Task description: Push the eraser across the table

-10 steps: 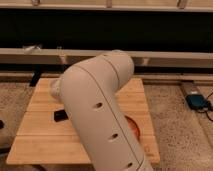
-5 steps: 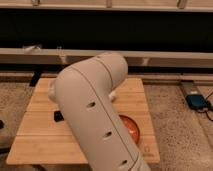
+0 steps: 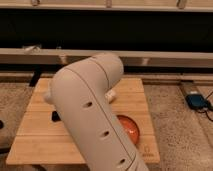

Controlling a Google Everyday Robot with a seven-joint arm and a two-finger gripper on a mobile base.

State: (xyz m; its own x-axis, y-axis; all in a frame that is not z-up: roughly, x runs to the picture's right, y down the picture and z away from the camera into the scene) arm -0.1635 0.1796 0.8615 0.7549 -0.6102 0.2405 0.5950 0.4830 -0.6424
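Observation:
The table [image 3: 35, 142] has a light bamboo-plank top with a small dark logo [image 3: 145, 154] at its front right corner. A small dark object [image 3: 56, 116], possibly the eraser, lies left of centre, half covered by my arm. My big beige arm link [image 3: 92, 107] rises from the bottom edge and covers the middle of the table. My gripper is almost wholly hidden behind that link, over the table's middle. Only a small pale part [image 3: 47, 96] sticks out at the link's left edge.
An orange bowl [image 3: 129, 129] sits on the table right of my arm. A small white object [image 3: 111, 95] peeks out beside the arm. A long low bench or shelf [image 3: 165, 57] runs behind the table. A blue device with a cable [image 3: 196, 101] lies on the floor at right.
My arm link has swung to the left and now covers more of the table's left half. More of the orange bowl shows. The dark object is more covered.

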